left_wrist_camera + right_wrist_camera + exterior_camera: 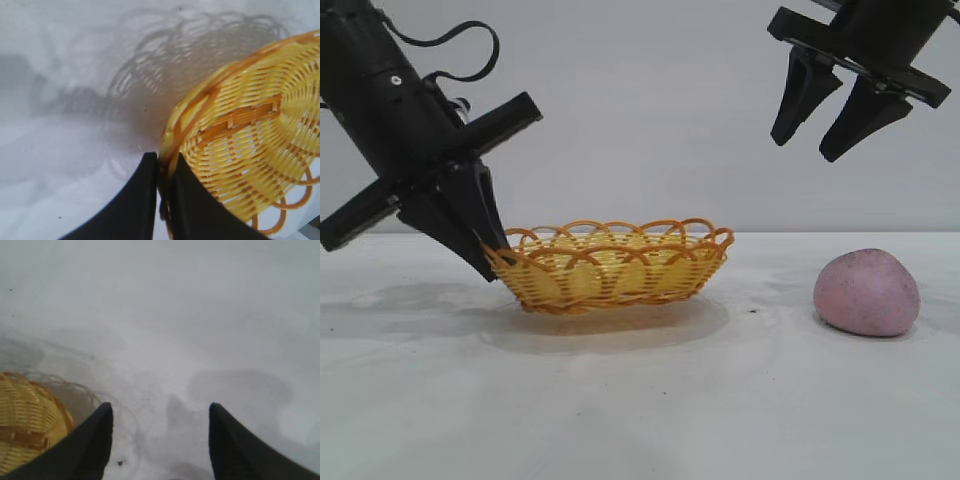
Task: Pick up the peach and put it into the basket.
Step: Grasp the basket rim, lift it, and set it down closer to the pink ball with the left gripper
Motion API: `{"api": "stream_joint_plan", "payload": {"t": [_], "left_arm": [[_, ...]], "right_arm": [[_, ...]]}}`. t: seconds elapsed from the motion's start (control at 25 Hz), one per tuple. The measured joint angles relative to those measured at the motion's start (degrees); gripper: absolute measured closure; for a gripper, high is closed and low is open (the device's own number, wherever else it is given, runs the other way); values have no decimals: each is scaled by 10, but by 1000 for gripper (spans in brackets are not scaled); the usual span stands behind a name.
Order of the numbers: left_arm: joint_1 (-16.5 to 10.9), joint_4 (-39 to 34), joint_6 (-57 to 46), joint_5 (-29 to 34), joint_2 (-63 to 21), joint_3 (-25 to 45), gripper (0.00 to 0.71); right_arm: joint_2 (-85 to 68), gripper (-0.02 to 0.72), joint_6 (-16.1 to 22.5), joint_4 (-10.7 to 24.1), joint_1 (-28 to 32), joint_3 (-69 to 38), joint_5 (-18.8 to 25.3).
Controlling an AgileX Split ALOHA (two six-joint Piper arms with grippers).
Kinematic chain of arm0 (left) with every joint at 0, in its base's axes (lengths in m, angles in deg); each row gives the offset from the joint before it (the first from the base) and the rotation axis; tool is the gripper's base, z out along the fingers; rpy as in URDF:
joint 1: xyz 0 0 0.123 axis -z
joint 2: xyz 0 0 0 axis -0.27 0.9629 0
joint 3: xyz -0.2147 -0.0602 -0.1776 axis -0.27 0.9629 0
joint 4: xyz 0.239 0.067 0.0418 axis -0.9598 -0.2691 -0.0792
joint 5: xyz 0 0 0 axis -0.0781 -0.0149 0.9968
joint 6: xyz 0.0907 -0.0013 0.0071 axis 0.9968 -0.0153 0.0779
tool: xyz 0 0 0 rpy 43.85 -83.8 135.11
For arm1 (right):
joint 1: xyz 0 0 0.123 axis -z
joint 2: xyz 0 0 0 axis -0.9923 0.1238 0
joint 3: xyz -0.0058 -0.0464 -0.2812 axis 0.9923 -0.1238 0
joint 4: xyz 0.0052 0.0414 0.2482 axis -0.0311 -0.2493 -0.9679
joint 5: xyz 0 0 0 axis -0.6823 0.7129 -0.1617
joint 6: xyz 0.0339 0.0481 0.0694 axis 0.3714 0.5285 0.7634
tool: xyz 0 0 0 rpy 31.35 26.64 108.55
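Your left gripper (161, 192) is pinched tight on the basket (615, 265) rim at its left end, holding it just off the table (640, 400). Your right gripper (828, 120) hangs high with its 2 fingers half open and empty. The peach (867, 292) sits untouched near the table's right edge, so I judge the approach is in hand: next, set the basket down and open the left gripper.

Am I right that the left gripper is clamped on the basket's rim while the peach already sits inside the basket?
Not quite. The left gripper is indeed shut on the rim of the basket, as the left wrist view shows, but the peach is not inside it. In the exterior view it lies on the table, apart from the basket, below the open right gripper.
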Motion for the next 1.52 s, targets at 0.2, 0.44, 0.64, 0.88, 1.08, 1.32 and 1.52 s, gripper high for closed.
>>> {"api": "stream_joint_plan", "payload": {"t": [0.2, 0.44, 0.64, 0.88, 1.08, 1.32, 1.52], "left_arm": [[8, 1, 13, -9, 8, 0, 710], [8, 9, 31, -9, 9, 0, 565], [8, 25, 35, -5, 9, 0, 304], [6, 28, 45, 61, 9, -26, 221], [0, -12, 47, 147, 8, -89, 195], [0, -138, 33, 193, -23, -143, 195], [0, -320, -25, 229, -45, -182, 195]], "right_arm": [[0, 351, 0, 0, 0, 0, 0], [0, 351, 0, 0, 0, 0, 2], [0, 351, 0, 0, 0, 0, 7], [0, 351, 0, 0, 0, 0, 16], [0, 351, -4, 18, 0, 0, 28], [0, 351, -4, 29, 0, 0, 40], [0, 351, -4, 30, 0, 0, 42]]}}
